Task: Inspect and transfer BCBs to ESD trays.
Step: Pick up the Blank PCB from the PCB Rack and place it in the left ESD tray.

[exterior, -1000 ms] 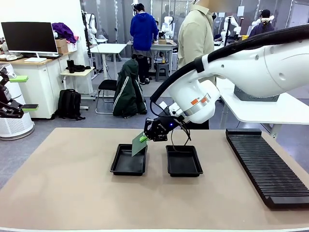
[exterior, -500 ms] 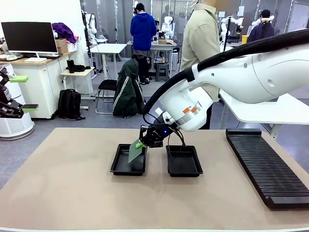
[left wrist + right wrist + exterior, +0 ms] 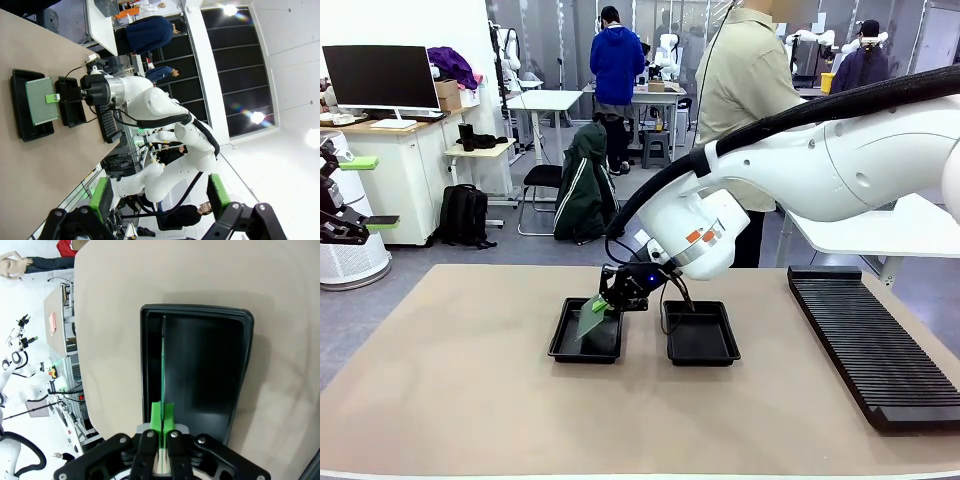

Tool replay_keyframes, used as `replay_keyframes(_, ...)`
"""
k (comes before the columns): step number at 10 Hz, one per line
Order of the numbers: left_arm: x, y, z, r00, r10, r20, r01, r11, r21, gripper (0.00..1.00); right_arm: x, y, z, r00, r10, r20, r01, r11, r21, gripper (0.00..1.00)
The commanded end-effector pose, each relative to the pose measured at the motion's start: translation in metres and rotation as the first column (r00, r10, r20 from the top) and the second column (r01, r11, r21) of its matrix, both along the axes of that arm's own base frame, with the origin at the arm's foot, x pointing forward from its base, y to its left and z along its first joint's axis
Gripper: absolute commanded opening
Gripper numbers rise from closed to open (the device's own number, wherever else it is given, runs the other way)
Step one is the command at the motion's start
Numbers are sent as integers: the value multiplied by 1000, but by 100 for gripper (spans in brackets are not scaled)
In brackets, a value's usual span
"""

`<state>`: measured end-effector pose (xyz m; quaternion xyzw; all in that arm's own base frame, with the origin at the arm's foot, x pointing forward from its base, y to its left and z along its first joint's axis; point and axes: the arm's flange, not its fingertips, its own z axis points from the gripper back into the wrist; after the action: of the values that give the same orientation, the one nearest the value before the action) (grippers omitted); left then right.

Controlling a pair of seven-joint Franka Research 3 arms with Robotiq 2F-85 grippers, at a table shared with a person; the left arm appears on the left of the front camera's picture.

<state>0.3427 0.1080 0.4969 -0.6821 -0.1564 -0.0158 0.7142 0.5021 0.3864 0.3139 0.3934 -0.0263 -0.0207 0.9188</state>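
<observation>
Right tool clamped on the BCB, which hangs tilted directly over the frame's centre-left ESD tray, its long axis lined up with the tray's.

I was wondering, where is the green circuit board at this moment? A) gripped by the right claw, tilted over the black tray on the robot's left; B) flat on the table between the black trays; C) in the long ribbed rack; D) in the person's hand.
A: the right claw is shut on the green circuit board, which hangs tilted over the left black tray.
</observation>
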Motion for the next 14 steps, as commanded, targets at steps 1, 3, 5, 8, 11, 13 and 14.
replay_keyframes(1,-1,0,1,1000,7,3,-7,1000,4,100,2,11,-6,999,-46,12,46,999,24,2)
replay_keyframes(3,-1,0,1,1000,7,3,-7,1000,4,100,0,14,-11,998,-57,8,57,998,31,2)
replay_keyframes(5,-1,0,1,1000,7,3,-7,1000,4,100,-4,16,-17,998,-68,-1,68,997,26,2)
replay_keyframes(8,-1,0,1,1000,7,3,-7,1000,4,100,-4,17,-23,997,-75,-13,75,997,3,2)
replay_keyframes(11,-1,0,1,1000,7,3,-7,1000,4,100,-4,16,-31,998,-66,-9,67,998,10,2)
replay_keyframes(13,-1,0,1,1000,7,3,-7,1000,4,100,0,13,-23,999,-40,-21,40,999,5,2)
replay_keyframes(14,-1,0,1,1000,7,3,-7,1000,4,100,0,13,-23,999,-40,-21,40,999,5,2)
